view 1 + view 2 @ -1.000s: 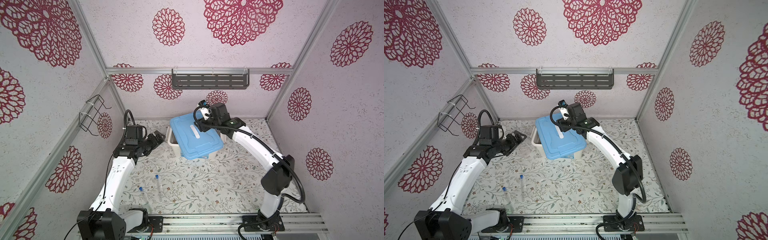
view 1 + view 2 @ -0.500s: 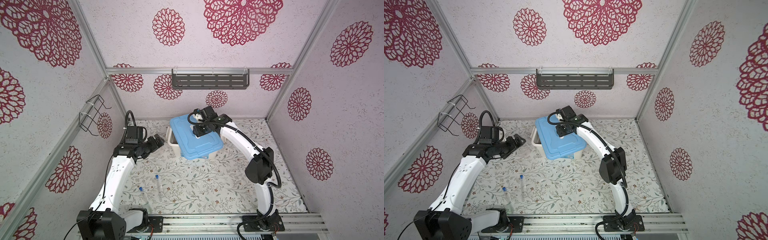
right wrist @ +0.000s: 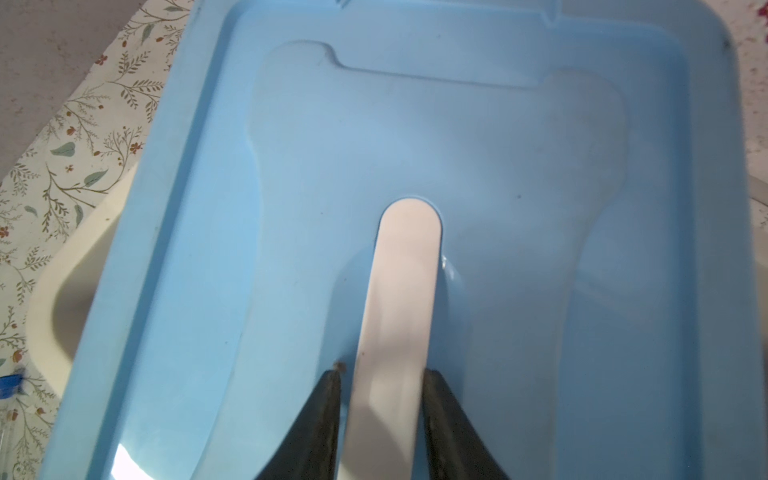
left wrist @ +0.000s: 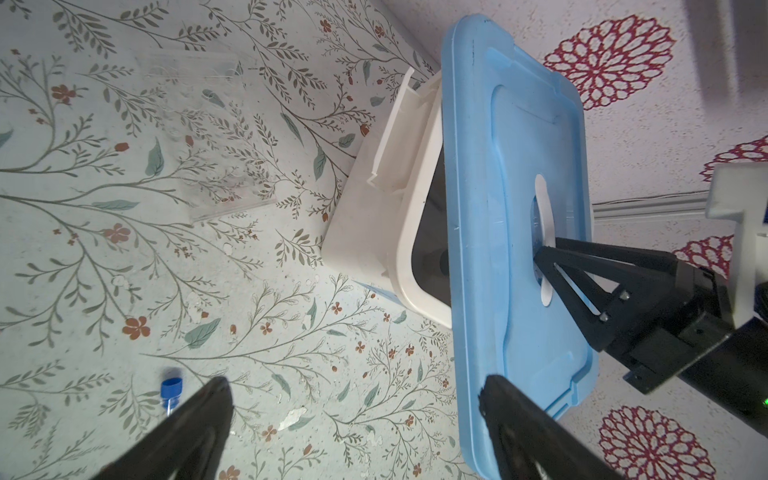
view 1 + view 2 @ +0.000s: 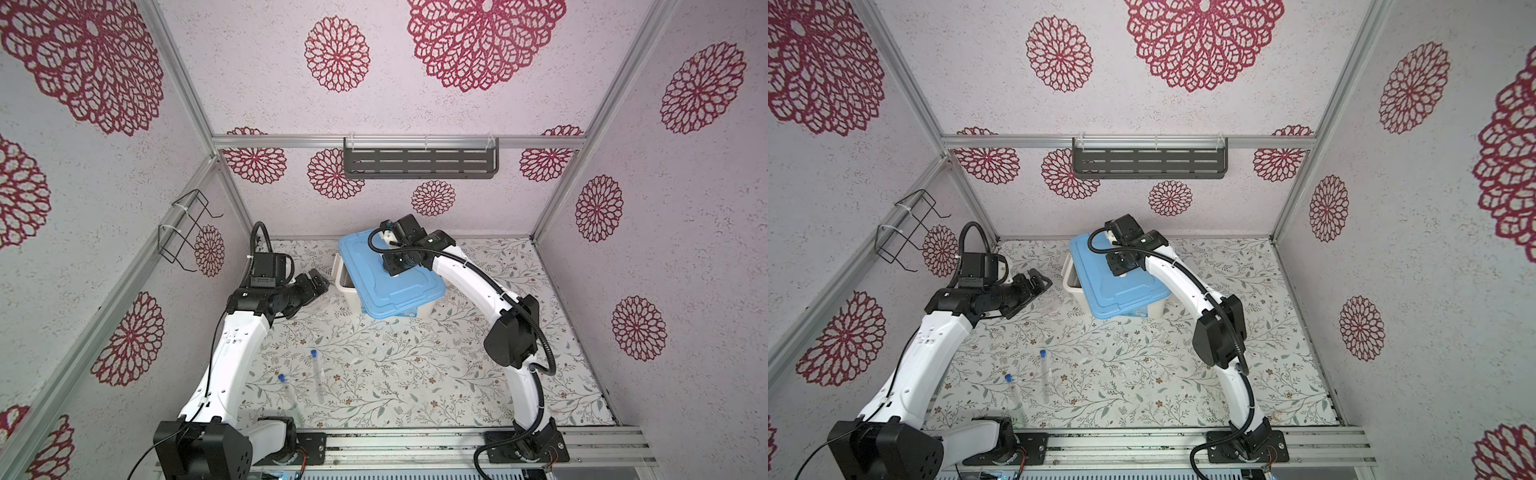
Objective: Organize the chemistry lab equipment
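Two slim clear tubes with blue caps [image 5: 316,370] [image 5: 287,392] lie on the floral mat near the front left, seen in both top views [image 5: 1044,374]. A small clear tube rack [image 4: 208,137] lies flat on the mat beside the white bin [image 5: 345,286]. The bin's blue lid [image 5: 374,291] sits skewed on it, leaving a gap on one side. My right gripper [image 3: 380,374] is down on the lid, its jaws against both sides of the white handle [image 3: 407,270]. My left gripper [image 5: 320,282] hovers open left of the bin, holding nothing.
A dark slotted shelf [image 5: 419,164] hangs on the back wall and a black wire holder [image 5: 187,228] on the left wall. Metal rails [image 5: 415,444] run along the front edge. The bin stands near the back wall.
My right gripper came down from the lid's far end onto its handle and its jaws narrowed around it. The left gripper drew back slightly and stayed open.
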